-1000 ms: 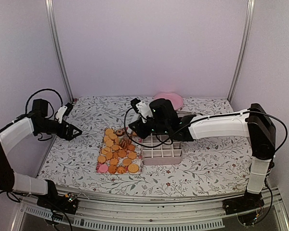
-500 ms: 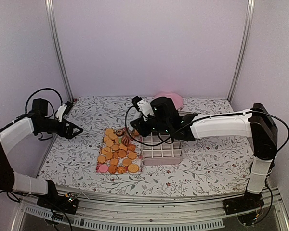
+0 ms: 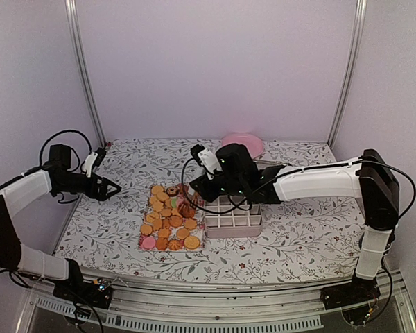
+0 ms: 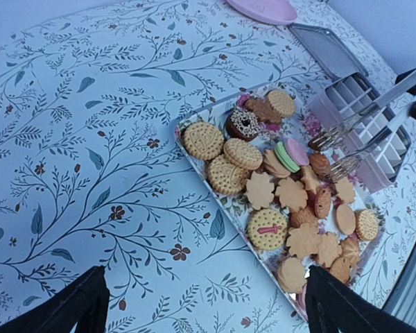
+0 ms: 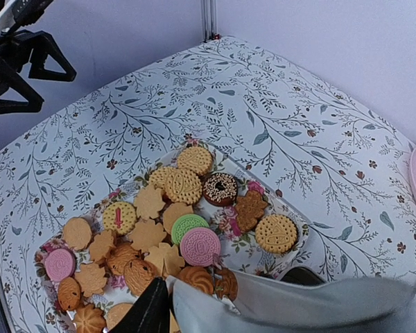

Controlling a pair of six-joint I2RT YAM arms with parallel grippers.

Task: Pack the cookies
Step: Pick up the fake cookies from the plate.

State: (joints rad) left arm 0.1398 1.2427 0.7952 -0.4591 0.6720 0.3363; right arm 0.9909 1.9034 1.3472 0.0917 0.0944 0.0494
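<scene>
Since 1 s back the right gripper [image 4: 324, 157] has barely moved. The left gripper [image 3: 114, 187] has only edged slightly toward it.

Now:
- **Right gripper:** fingers part-spread, w/ a pair of metal tongs held btwn them. Tong tips sit low over the brown cookies at the tray's box-side edge. Can't tell if they touch.
- **Left gripper:** spread wide, holding nothing, hovering above the worktop [image 3: 298, 232] well left of the tray.
- **The cookies [image 4: 291, 194]:** all seen lie on the tray in a loose layer, some overlapping. Mostly golden rounds & leaf shapes, plus pink, green & one choc-iced ring at the far end.
- **Divider box [image 3: 234, 220]:** stands just right of the tray. Can't tell if touching or only close.
- **Pink plate [image 3: 244, 143]:** at the back of the worktop, well apart from tray & box.
</scene>
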